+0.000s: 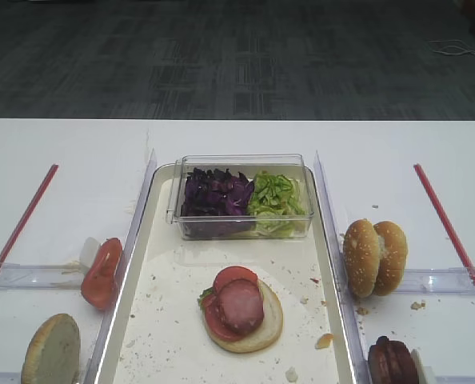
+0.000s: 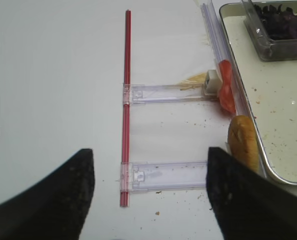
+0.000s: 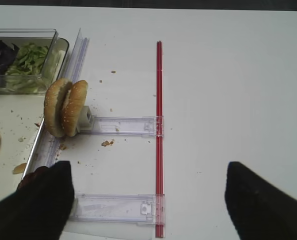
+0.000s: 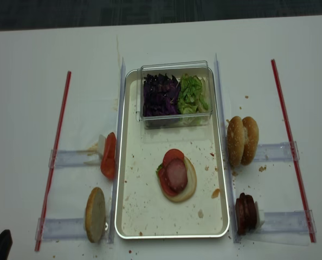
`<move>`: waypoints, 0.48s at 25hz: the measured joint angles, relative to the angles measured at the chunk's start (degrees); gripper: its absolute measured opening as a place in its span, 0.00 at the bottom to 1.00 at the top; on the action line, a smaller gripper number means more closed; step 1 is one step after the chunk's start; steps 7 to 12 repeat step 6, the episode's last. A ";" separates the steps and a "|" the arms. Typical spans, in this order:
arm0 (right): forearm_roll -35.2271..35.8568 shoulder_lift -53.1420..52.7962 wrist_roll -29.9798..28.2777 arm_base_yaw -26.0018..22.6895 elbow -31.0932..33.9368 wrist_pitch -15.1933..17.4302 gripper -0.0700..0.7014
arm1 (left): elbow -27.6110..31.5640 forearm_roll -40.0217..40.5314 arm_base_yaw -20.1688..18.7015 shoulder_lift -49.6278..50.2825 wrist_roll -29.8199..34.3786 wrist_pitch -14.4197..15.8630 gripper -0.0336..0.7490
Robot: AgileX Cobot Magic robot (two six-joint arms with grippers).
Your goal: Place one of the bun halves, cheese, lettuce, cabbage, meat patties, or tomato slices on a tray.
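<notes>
The cream tray (image 1: 173, 288) holds a bun half (image 1: 268, 324) topped with tomato slices (image 1: 234, 277) and a meat patty (image 1: 240, 306). A clear box at its far end contains purple cabbage (image 1: 216, 196) and green lettuce (image 1: 273, 194). Left of the tray stand tomato slices (image 2: 226, 92) and a bun half (image 2: 242, 142). To its right stand two bun halves (image 3: 65, 107) and meat patties (image 1: 392, 362). My left gripper (image 2: 148, 195) and right gripper (image 3: 148, 200) both hover open and empty over the table. No cheese is in view.
Red strips (image 3: 159, 125) (image 2: 126, 100) run along the table on both outer sides, joined by clear plastic holders (image 3: 121, 125) (image 2: 163, 175) to clear rails beside the tray. Crumbs lie scattered on the tray and the white table.
</notes>
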 joint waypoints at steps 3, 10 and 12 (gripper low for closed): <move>0.00 0.00 0.00 0.00 0.00 0.00 0.92 | 0.00 0.00 0.00 0.00 0.00 0.00 0.65; 0.00 0.00 0.00 0.00 0.00 0.00 0.92 | 0.00 0.00 0.00 0.00 0.00 0.00 0.65; 0.00 0.00 0.00 0.00 0.00 0.00 0.92 | 0.00 0.00 0.00 0.00 0.00 0.00 0.65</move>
